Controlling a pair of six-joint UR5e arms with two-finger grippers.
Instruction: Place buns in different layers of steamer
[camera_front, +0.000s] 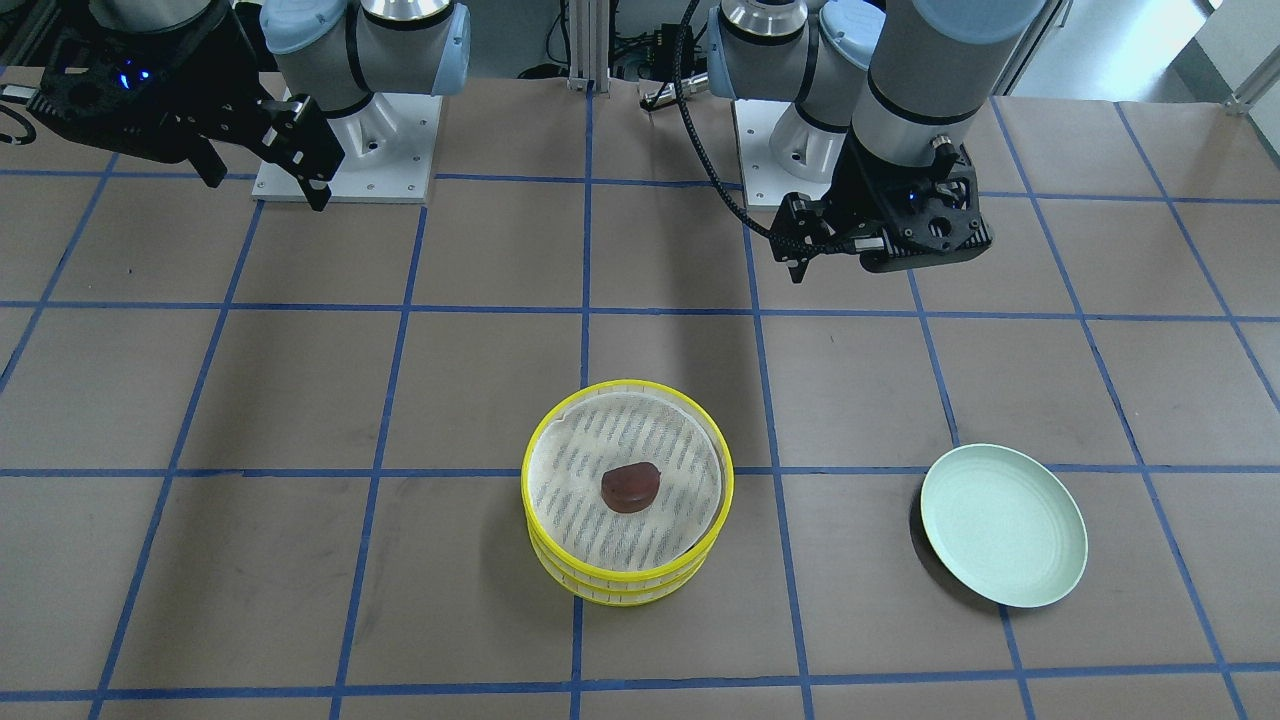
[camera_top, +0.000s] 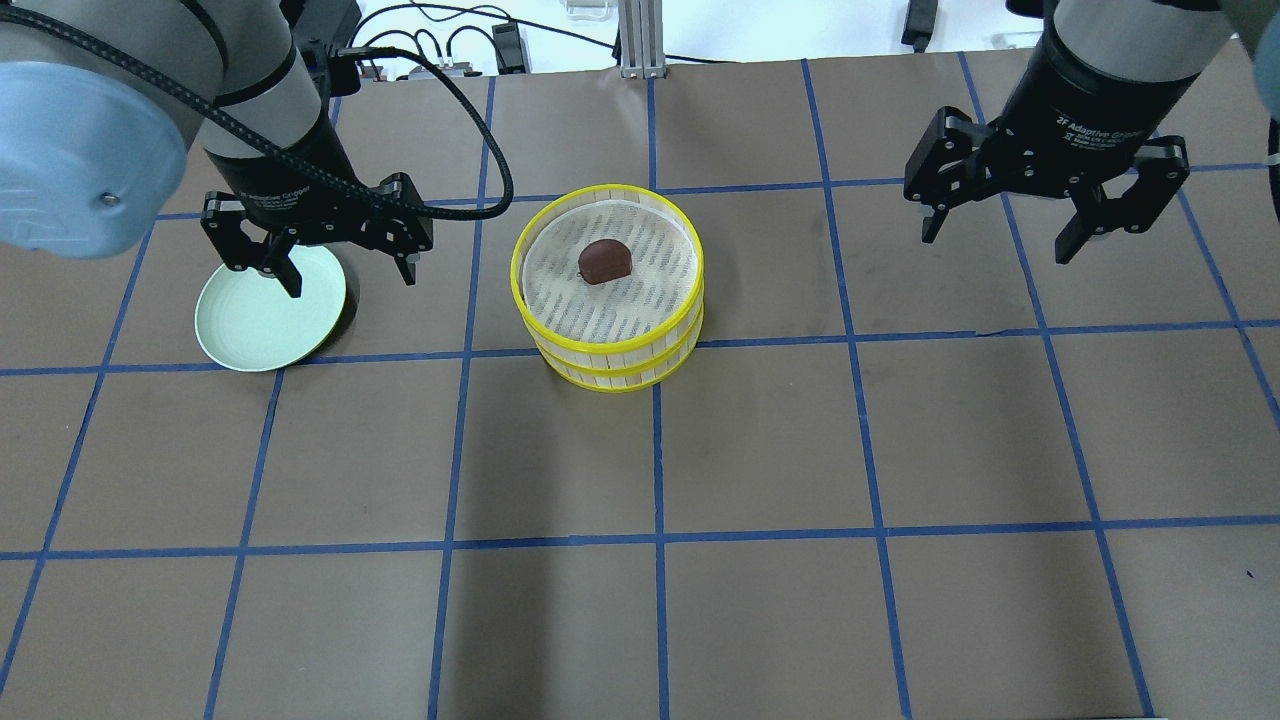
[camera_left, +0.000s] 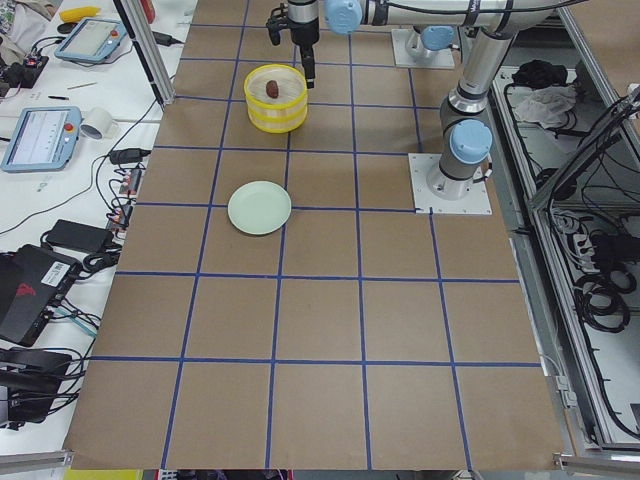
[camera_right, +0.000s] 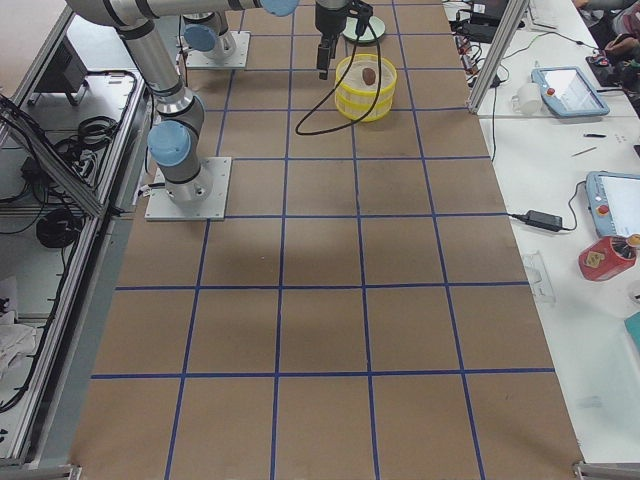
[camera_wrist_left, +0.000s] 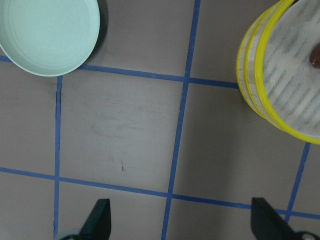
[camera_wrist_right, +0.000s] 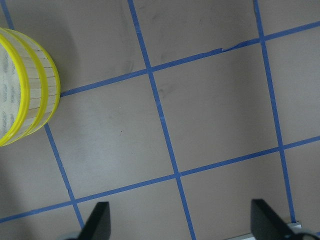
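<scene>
The steamer (camera_top: 607, 330) is a stack of yellow-rimmed trays with striped cloth liners, mid-table; it also shows in the front view (camera_front: 627, 575). The dark reddish-brown bun (camera_top: 603, 260) lies on the top layer's liner (camera_front: 629, 486). The cream-white bun is hidden or out of view. My left gripper (camera_top: 346, 270) hangs open and empty between the green plate and the steamer, above the table. My right gripper (camera_top: 997, 230) hangs open and empty to the right of the steamer, well apart from it. The left wrist view shows the steamer's rim (camera_wrist_left: 252, 95); the right wrist view shows its wall (camera_wrist_right: 42, 105).
A pale green plate (camera_top: 262, 318) lies on the table left of the steamer, with nothing on it (camera_front: 1003, 524). Brown paper with blue tape lines covers the table. Tablets, cables and tools lie on side benches in the side views.
</scene>
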